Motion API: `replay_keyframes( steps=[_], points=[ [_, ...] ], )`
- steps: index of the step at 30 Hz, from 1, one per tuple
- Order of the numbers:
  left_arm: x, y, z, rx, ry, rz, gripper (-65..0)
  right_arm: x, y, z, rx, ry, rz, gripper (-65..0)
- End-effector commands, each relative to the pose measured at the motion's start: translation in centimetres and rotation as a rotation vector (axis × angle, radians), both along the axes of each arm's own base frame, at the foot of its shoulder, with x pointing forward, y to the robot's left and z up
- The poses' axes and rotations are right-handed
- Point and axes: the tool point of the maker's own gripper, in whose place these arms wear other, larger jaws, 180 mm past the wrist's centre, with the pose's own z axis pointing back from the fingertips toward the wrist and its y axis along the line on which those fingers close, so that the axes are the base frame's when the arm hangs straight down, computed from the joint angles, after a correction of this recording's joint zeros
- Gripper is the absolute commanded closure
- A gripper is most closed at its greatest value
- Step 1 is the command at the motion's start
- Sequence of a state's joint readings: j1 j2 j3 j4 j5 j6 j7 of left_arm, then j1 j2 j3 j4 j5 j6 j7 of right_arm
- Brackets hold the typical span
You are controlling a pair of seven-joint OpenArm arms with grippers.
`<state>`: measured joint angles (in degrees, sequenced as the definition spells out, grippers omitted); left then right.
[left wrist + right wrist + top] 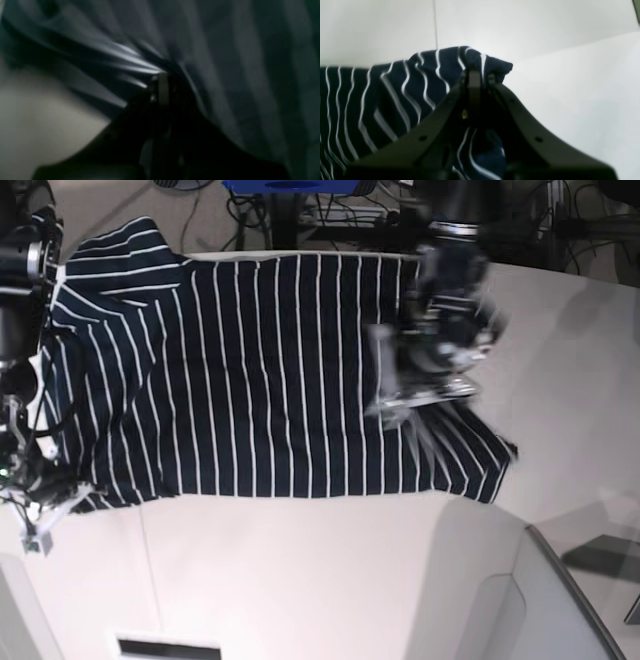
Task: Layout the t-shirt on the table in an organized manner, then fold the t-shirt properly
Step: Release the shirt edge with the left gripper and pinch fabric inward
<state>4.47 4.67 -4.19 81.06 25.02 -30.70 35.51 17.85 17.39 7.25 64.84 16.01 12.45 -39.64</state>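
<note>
The t-shirt [250,370], dark navy with thin white stripes, lies spread wide across the white table [300,580]. In the base view my left gripper [400,405] is blurred over the shirt's right part, where the cloth is bunched. The left wrist view shows that gripper [160,75] shut on a pinched fold of the t-shirt [250,62], with creases fanning out from the tips. My right gripper [477,75] is shut on a lifted corner of the t-shirt [395,87] above the table [545,37]. In the base view the right gripper [80,498] sits at the shirt's near-left corner.
Cables, dark equipment and a blue object [290,185] lie beyond the table's far edge. A thin dark seam [435,25] runs across the tabletop. A grey raised panel [560,580] stands at the near right, and a dark slot [165,647] at the near edge.
</note>
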Motion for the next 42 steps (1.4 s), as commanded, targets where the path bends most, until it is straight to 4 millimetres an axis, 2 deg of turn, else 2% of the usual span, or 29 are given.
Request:
replay_keyframes(
  steps=[1, 3, 5, 6, 8, 9, 13, 17, 20, 25, 27, 29, 34, 40, 42],
  points=[
    [1.7, -2.7, 1.5, -0.071, -0.050, -0.029, 0.0, 1.3, -0.8, 2.4, -0.025, -0.060, -0.004, 0.0],
    [2.3, -7.6, 1.8, -0.191, -0.038, -0.068, 0.0, 0.8, -0.5, 2.7, -0.033, -0.053, 0.007, 0.0],
    [3.3, -10.7, 2.2, -0.240, -0.045, -0.068, 0.0, 0.5, -0.3, 2.9, -0.041, -0.055, 0.016, 0.0],
    [3.8, -11.4, 2.6, -0.243, -0.063, -0.049, 0.0, 0.4, -0.2, 3.1, -0.044, -0.060, 0.020, 0.0],
    [4.6, -11.6, 3.6, -0.216, -0.123, -0.002, 0.0, 0.0, -0.2, 2.9, -0.047, -0.056, 0.021, 0.0],
    [5.0, -10.6, 4.0, -0.186, -0.152, 0.038, 0.0, -0.1, -0.3, 2.8, -0.051, -0.054, 0.021, 0.0],
    [4.4, -3.7, 3.3, -0.037, -0.145, 0.121, 0.0, -0.1, -0.4, 2.8, -0.054, -0.052, 0.021, 0.0],
    [2.7, 3.6, 2.9, 0.078, -0.145, 0.180, 0.0, 0.1, -0.3, 3.1, -0.055, -0.064, 0.022, 0.0],
    [1.5, 6.4, 4.1, 0.120, -0.175, 0.198, 0.0, 0.2, -0.3, 3.2, -0.054, -0.067, 0.022, 0.0],
    [-0.6, 6.3, 8.1, 0.110, -0.267, 0.182, 0.0, 0.6, 0.5, 3.4, -0.040, -0.074, 0.028, 0.0],
    [-1.6, 6.1, 8.3, 0.107, -0.262, 0.177, 0.0, 0.6, 0.6, 3.4, -0.038, -0.073, 0.027, 0.0],
    [-2.5, 6.0, 7.3, 0.107, -0.230, 0.177, 0.0, 0.6, 0.6, 3.4, -0.038, -0.073, 0.027, 0.0],
    [-4.3, 7.2, 3.0, 0.135, -0.116, 0.190, 0.0, 0.4, 0.5, 3.2, -0.038, -0.069, 0.026, 0.0],
    [-5.0, 7.0, 0.8, 0.112, -0.110, 0.168, 0.0, 0.4, 0.6, 3.1, -0.036, -0.068, 0.026, 0.0],
    [-6.4, 7.4, 0.2, 0.121, -0.082, 0.174, 0.0, 0.3, 0.6, 3.0, -0.036, -0.066, 0.027, 0.0]
  ],
)
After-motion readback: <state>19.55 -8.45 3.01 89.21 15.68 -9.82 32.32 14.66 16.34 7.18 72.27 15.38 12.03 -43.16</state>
